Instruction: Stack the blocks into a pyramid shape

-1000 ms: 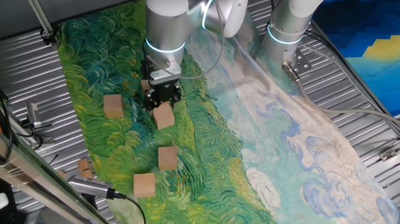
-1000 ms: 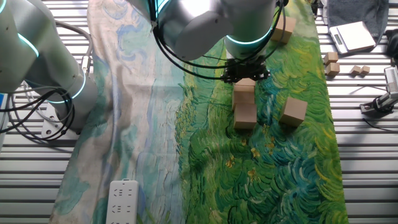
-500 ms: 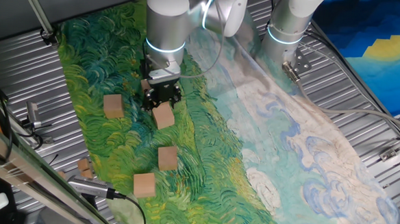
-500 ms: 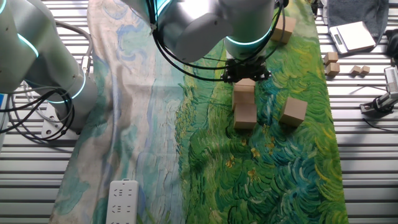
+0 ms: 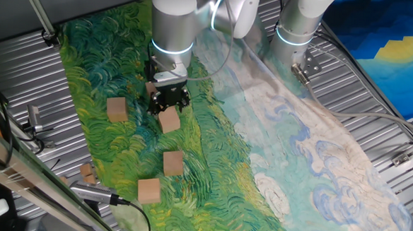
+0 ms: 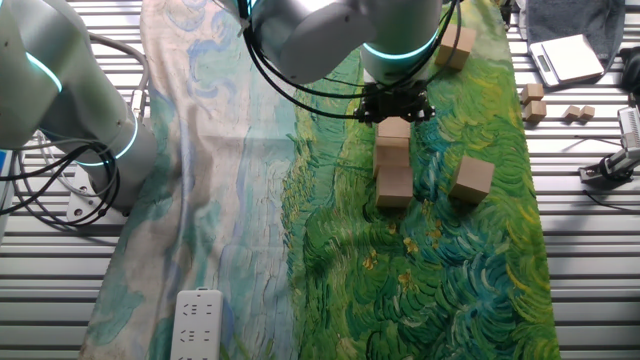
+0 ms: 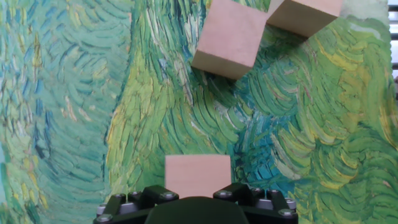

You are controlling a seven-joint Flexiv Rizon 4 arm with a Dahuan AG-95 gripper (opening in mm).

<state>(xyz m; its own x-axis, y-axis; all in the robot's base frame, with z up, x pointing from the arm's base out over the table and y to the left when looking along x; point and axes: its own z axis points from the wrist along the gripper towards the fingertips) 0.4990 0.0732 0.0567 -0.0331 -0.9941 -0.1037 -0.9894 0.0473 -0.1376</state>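
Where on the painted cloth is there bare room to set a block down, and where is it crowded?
Bare: the pale blue and white half of the cloth, beyond the gripper. Also the green stretch in front of the power strip. Crowded: the green strip where the blocks lie scattered under and near the gripper.

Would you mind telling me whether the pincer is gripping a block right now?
No: the pincer is open above a block, which sits between its fingers in the hand view.

Painted cloth (image 5: 275, 147) over ribbed metal table (image 5: 24, 78)
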